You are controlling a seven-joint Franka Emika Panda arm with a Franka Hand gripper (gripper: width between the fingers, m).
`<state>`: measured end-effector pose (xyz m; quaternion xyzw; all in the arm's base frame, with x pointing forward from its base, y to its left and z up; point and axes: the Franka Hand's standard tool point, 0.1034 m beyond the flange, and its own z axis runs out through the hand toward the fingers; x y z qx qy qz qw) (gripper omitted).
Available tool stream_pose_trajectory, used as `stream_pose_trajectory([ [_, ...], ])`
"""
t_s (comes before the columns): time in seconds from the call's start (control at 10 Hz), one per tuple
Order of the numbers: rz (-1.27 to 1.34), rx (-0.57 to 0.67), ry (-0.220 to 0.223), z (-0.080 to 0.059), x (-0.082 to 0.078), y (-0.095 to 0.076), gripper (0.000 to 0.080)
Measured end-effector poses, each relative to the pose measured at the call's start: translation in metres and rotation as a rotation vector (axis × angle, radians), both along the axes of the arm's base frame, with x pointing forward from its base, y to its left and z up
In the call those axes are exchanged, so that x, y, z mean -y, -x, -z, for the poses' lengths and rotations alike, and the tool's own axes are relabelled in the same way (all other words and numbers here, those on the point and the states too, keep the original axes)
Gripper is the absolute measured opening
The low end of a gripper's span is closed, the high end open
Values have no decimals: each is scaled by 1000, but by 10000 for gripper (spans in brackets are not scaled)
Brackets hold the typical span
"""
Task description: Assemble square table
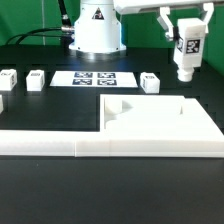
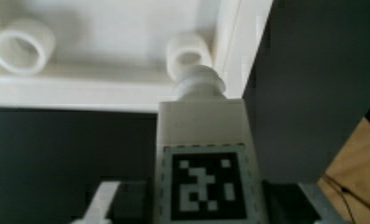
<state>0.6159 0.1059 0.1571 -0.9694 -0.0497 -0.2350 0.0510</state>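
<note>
The square table's top, a thick white slab, lies at the exterior view's right, behind a long low white wall. High above its far right corner my gripper is shut on a white tagged leg, which hangs upright and clear of the slab. In the wrist view the leg runs out from between my fingers, and its round tip is close to one socket of the table top. A second socket lies further along. Three loose legs lie on the black table.
The marker board lies flat in front of the robot's base. The long low white wall runs across the front of the scene. Another white block shows at the exterior view's left edge.
</note>
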Motion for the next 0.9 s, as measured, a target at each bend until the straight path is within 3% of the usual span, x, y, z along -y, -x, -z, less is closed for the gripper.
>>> stream_pose_trajectory([
  [0.1,3,89,-5,3,0,-10,290],
  [0.2,6,113,-8,7,0,-8,290],
  [0.6,12,111,-10,11,0,-6,290],
  [0.9,20,66,-6,40,-2,-1,290],
])
